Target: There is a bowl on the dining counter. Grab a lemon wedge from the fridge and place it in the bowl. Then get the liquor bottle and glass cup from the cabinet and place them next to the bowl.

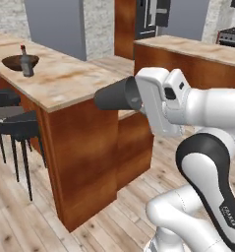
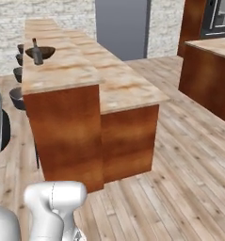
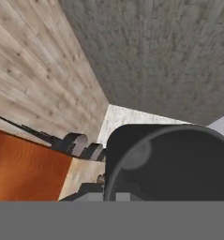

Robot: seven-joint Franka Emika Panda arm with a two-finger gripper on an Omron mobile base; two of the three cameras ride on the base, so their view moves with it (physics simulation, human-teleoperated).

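Right at your gripper (image 1: 134,94) sits the glass cup (image 1: 115,95) — the jaws are clamped on it, holding it on its side with its base toward the dining counter (image 1: 65,78). The bowl (image 1: 19,61) and liquor bottle (image 1: 25,62) stand together far down that counter — well apart from your cup.

Matt dark grey glass cup (image 1: 116,94), veined marble dining counter (image 1: 65,81) top, glossy reddish wood front, plank floor (image 2: 189,188)
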